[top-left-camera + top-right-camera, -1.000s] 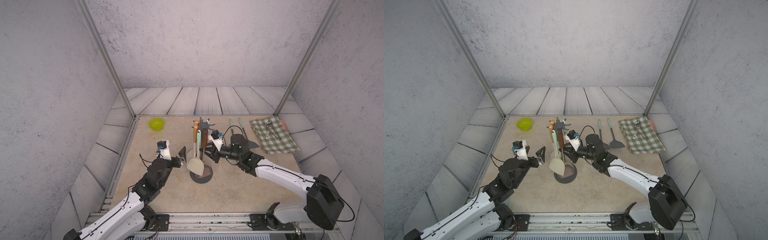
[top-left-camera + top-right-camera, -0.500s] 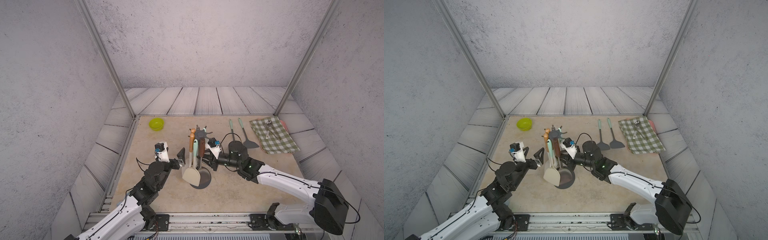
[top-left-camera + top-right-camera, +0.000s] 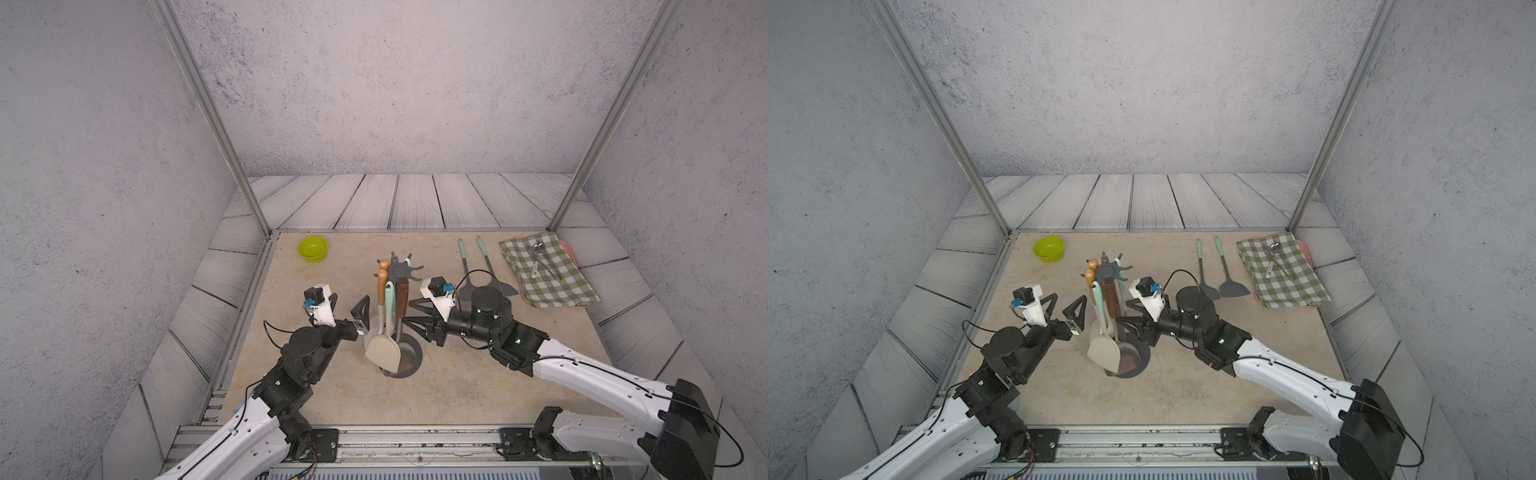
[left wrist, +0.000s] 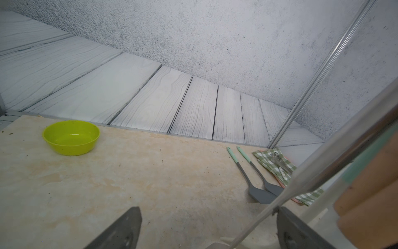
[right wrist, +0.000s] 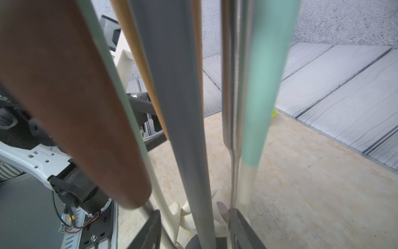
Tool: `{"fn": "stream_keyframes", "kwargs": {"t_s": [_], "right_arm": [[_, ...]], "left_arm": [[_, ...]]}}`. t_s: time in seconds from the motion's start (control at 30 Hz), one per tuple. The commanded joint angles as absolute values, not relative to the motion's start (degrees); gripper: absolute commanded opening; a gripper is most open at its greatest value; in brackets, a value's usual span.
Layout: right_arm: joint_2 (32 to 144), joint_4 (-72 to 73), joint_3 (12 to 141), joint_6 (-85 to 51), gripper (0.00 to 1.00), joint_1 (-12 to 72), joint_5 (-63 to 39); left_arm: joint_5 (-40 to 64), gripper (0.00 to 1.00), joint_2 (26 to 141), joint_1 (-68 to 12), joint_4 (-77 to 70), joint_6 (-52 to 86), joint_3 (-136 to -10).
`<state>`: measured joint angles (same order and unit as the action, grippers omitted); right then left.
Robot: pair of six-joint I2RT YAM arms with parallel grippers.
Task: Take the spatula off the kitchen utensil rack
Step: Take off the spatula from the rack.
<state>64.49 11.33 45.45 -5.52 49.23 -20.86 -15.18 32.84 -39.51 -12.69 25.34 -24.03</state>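
Cream spatula [image 3: 383, 354] hangs upright on rack [image 3: 400, 272], head down, both jaws apart

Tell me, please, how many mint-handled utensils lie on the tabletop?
2, side by side: one utensil nearer the kitchen utensil rack, the other utensil beside the checked cloth.

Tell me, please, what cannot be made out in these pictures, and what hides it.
- Heads of the other hanging utensils: mostly hidden behind the beige spatula on the kitchen utensil rack, both top views.
- Rack's hooks: cut off by the frame edge in the right wrist view; handles there blurred, too close.
- Handles in the left wrist view: blurred, cut off by the edge.
- Cutlery on the checked cloth: too small in both top views.
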Motion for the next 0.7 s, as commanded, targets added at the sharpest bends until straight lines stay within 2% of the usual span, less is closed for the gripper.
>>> {"fn": "stream_keyframes", "kwargs": {"t_s": [0.0,0.17,0.47,0.67], "right_arm": [[60.96,8.74,43.76,-4.74,0.57,49.54,-18.78],[58.12,7.74,42.14,-3.41,0.59,49.16,-16.3],[63.18,9.96,44.44,-3.95,0.52,47.05,-16.37],[67.73,11.02,47.55,-5.57,0.48,44.96,-19.47]], "left_arm": [[-14.61,0.99,30.13,-39.22,-11.59,26.79,-23.47],[-13.23,0.99,29.07,-39.28,-11.95,26.72,-23.44],[-14.08,0.99,38.85,-39.11,-13.4,26.4,-25.07],[-13.61,0.99,40.3,-38.1,-13.88,26.83,-24.93]]}}
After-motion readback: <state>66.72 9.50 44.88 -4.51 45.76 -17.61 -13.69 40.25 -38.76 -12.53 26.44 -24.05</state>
